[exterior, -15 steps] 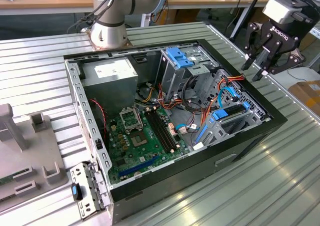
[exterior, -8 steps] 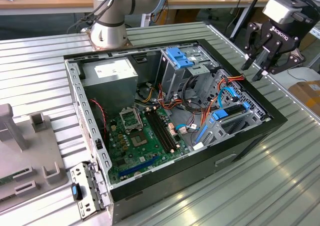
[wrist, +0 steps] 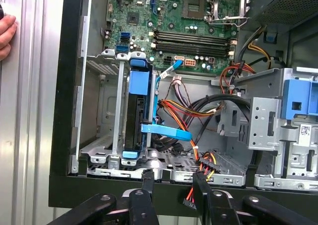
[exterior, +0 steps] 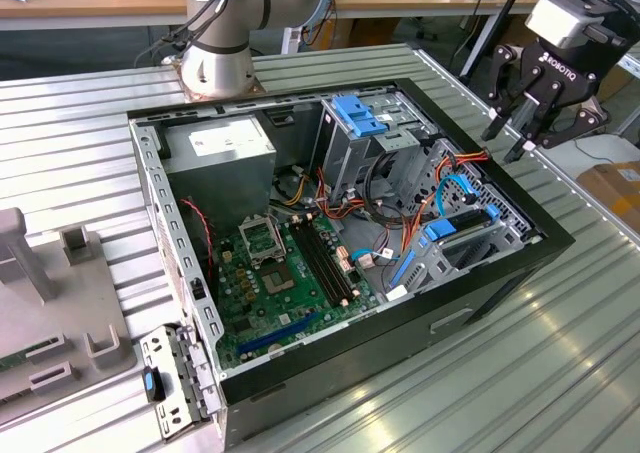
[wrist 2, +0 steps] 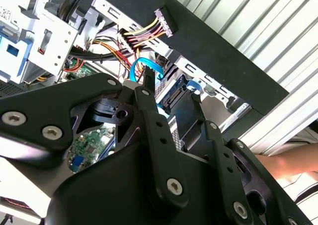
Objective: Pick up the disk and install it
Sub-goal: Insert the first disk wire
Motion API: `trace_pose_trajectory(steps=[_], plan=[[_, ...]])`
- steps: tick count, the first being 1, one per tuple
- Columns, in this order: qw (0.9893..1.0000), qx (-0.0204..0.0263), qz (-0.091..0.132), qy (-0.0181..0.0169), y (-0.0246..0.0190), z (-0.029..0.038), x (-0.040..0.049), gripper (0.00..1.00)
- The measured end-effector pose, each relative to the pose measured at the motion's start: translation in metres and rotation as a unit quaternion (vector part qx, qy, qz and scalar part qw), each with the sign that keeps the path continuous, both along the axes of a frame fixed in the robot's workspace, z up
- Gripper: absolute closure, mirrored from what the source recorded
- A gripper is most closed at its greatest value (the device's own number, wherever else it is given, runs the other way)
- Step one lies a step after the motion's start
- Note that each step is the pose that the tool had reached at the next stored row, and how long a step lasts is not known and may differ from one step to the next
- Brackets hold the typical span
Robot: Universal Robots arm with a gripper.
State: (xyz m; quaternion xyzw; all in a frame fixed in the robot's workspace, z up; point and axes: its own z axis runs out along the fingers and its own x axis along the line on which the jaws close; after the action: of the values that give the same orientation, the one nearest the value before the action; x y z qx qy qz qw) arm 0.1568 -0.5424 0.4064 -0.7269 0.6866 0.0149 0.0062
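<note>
Spread tool [wrist: 174, 181] near edgewise disk [wrist: 133, 120], long axis toward motherboard [wrist: 189, 31]

Ribbed, shiny metal table [exterior: 560, 373]. Matt black case [exterior: 400, 333], glossy green circuit board [exterior: 270, 293]. Matt black gripper [exterior: 508, 145], smooth blue plastic bracket [exterior: 355, 116].

The disk [wrist: 138, 86], on edge in its bay

In the first wrist view I see it standing on its narrow side inside a grey metal cage in a corner of the case, slotted between the cage's walls. A bright blue carrier rail frames the side facing me, with a small blue tab at one end, and the body shows as a dark, thin slab. In the exterior view the disk [exterior: 441, 233] sits between two and three o'clock from the motherboard's middle, close to the case's black wall.
</note>
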Motion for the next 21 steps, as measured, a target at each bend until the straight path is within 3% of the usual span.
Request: trace_pose_trajectory(steps=[21], plan=[[0.9999, 0.0000, 0.016, 0.0000, 0.0000, 0.0000, 0.0000, 0.56]])
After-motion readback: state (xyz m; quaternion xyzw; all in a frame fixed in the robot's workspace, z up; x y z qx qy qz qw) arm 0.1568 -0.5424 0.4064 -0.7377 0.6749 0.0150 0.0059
